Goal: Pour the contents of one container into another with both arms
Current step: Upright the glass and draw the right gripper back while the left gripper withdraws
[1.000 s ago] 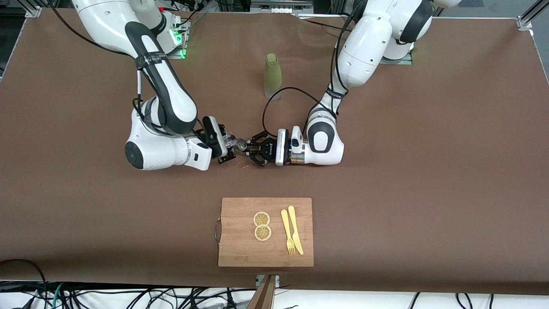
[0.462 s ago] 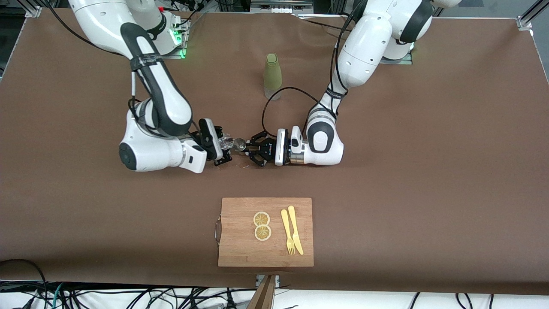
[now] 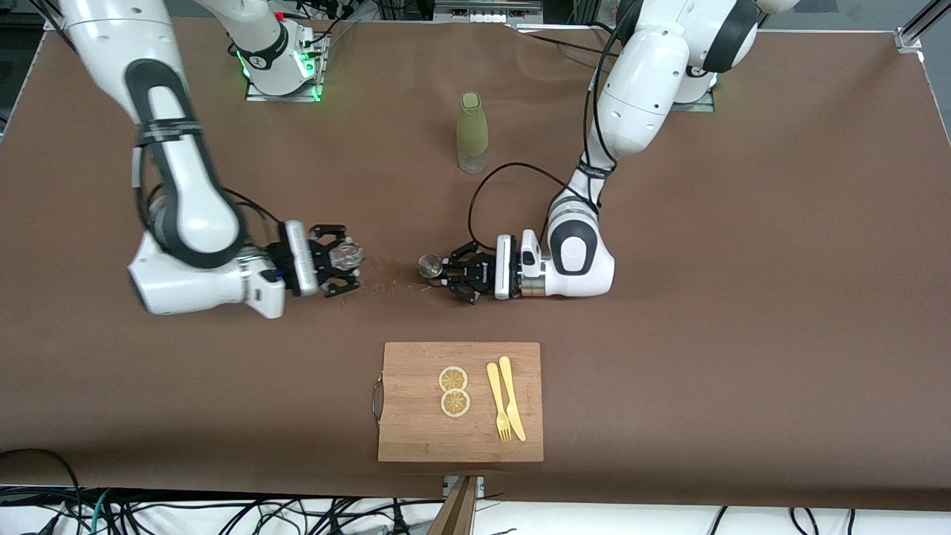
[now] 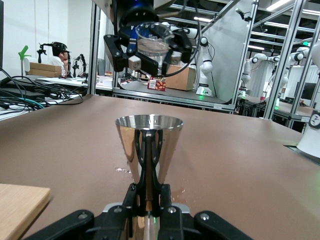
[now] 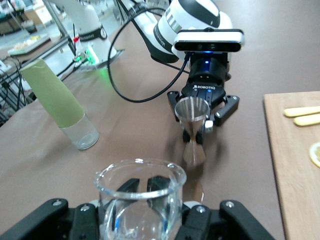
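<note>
My right gripper (image 3: 343,260) is shut on a clear glass beaker (image 3: 348,255), held well above the table toward the right arm's end; in the right wrist view the beaker (image 5: 140,197) fills the foreground between the gripper's (image 5: 145,192) fingers. My left gripper (image 3: 448,273) is shut on the narrow waist of a steel jigger (image 3: 429,264). The jigger (image 4: 149,137) stands upright with the left gripper (image 4: 150,145) clamped on its stem. A gap of bare table with small drops (image 3: 380,284) separates beaker and jigger. The jigger (image 5: 193,120) also shows in the right wrist view.
A green-sleeved bottle (image 3: 472,132) stands farther from the front camera than the jigger. A wooden cutting board (image 3: 416,423) with two lemon slices (image 3: 454,391), a yellow fork (image 3: 496,401) and knife (image 3: 513,397) lies nearer the front camera.
The right arm has swung back toward its end of the table, carrying the beaker away from the jigger. The left gripper with the jigger shifted slightly toward its own end.
</note>
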### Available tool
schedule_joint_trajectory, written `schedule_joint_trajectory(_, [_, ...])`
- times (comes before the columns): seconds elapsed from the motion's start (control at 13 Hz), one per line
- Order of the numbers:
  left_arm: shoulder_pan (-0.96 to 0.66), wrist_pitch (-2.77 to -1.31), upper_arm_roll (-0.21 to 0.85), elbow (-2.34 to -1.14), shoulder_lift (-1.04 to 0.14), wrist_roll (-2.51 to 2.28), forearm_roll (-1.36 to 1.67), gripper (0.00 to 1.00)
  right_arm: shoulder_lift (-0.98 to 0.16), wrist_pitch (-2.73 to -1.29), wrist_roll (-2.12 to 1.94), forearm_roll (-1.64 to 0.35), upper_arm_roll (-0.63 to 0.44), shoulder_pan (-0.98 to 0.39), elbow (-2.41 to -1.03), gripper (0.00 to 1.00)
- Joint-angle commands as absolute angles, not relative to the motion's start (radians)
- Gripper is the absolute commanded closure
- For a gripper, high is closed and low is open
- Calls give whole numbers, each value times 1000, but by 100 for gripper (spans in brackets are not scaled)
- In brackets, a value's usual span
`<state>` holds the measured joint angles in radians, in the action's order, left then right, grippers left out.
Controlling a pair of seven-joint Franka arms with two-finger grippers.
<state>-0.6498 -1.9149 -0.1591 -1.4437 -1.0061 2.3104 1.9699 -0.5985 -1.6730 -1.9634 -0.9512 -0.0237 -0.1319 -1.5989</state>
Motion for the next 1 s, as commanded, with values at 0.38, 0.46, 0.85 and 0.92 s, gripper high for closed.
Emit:
schedule_joint_trajectory(0.38, [-375,-1708,-147,-1675,-831,2459,1666,100,-761,-1480,-2296,-1052,-11,165,-1614,95])
schedule_joint_trajectory(0.46, [-330,-1645,-149,-1687,-831,2483,1634,100,-790,-1474,-2336,-1052,-11,191,-1614,95])
schedule_joint_trajectory(0.85, [-100,-1393,-215,-1697,-838,2546,1381,100,-946,-1439,-2523,-1063,-11,274,-1602,94])
schedule_joint_trajectory(0.92, [-65,-1353,-239,-1695,-836,2566,1341,100,-968,-1439,-2557,-1065,-11,287,-1588,94])
